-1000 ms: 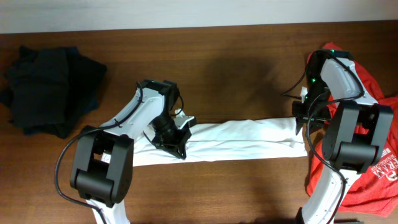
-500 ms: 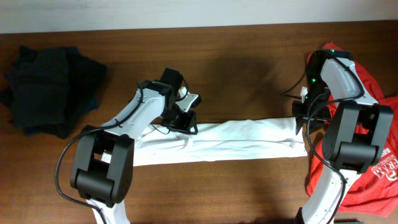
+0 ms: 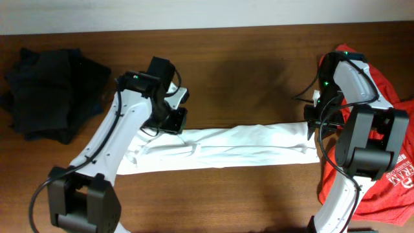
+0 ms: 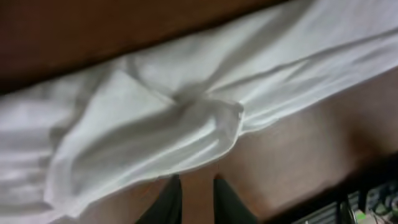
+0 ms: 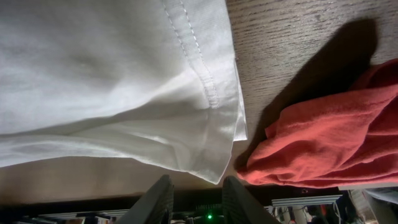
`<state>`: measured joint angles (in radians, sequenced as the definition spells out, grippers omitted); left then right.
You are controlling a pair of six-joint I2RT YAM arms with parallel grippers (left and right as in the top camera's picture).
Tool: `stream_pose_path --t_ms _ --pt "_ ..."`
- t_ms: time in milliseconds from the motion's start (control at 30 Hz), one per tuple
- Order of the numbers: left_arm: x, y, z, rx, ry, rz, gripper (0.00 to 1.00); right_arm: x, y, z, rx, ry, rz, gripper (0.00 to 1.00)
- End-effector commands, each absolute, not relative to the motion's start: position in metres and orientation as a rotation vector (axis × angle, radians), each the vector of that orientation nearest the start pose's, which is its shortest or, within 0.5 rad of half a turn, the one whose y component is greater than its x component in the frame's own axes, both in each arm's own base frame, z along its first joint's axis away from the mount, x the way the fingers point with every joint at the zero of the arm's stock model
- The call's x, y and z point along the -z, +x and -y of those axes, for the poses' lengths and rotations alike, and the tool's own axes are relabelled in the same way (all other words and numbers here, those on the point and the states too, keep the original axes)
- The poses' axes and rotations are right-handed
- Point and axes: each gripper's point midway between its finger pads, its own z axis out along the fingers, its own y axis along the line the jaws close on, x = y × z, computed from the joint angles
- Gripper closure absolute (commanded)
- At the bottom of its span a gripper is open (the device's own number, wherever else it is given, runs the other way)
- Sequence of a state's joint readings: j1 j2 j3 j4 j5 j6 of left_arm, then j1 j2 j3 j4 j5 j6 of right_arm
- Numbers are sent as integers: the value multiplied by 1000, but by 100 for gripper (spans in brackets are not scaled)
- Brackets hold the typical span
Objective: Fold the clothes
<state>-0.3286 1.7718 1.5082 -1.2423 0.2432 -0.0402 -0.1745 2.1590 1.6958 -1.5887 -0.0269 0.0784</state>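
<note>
Left pincer (image 4: 196, 186) — jaws slightly parted, empty — has drawn back off the white T-shirt (image 3: 252, 144) (that end's fold looks laid).

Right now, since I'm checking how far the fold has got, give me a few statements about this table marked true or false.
1. The white T-shirt lies as a long narrow strip across the table. True.
2. The dark clothes sit at the table's right end. False: the dark garment pile is at the left end.
3. The red shirt covers the white one. False: the orange-red T-shirt lies beside its right end.
4. A stitched hem shows at the white T-shirt's right end. True.
5. The left arm hangs over the dark clothes. False: the left gripper is at the white T-shirt's far edge.
</note>
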Motion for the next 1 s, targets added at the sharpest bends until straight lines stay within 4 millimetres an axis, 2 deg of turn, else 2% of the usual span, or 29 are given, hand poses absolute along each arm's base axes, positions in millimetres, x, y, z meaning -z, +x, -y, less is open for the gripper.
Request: stream_pose_path --t_ms 0,67,133,200,267,400,500,600,700,767,833,900,967 --pt "-87 283 139 317 322 -3204 83 -64 293 47 -95 480 -3579 70" --pt "-65 272 136 316 278 -3236 83 -64 293 47 -95 480 -3579 69" --pt "-46 265 143 403 265 -3233 83 -64 293 47 -95 480 -3579 69" --pt "-32 269 153 498 271 -3178 83 -64 293 47 -95 480 -3579 69" --pt "-17 271 162 519 277 -3127 83 -64 293 47 -95 480 -3581 70" --pt "-9 271 175 523 314 -3090 79 -64 293 47 -96 480 -3581 70" --pt "5 268 183 516 305 -3115 78 -64 293 47 -94 479 -3581 69" --pt "15 270 184 512 281 -3126 78 -63 294 48 -106 436 -3581 66" --pt "3 293 184 514 255 -3067 73 -62 297 48 -121 372 -3570 62" --pt "-16 313 181 472 234 -3034 70 -62 297 48 -187 334 -3568 51" --pt "-42 327 176 447 240 -3010 66 -63 298 46 -344 278 -3547 42" --pt "-67 337 165 393 208 -2995 65 -66 302 43 -560 206 -3482 38" --pt "-87 344 152 359 166 -2982 61 -67 303 47 -646 220 -3443 36"
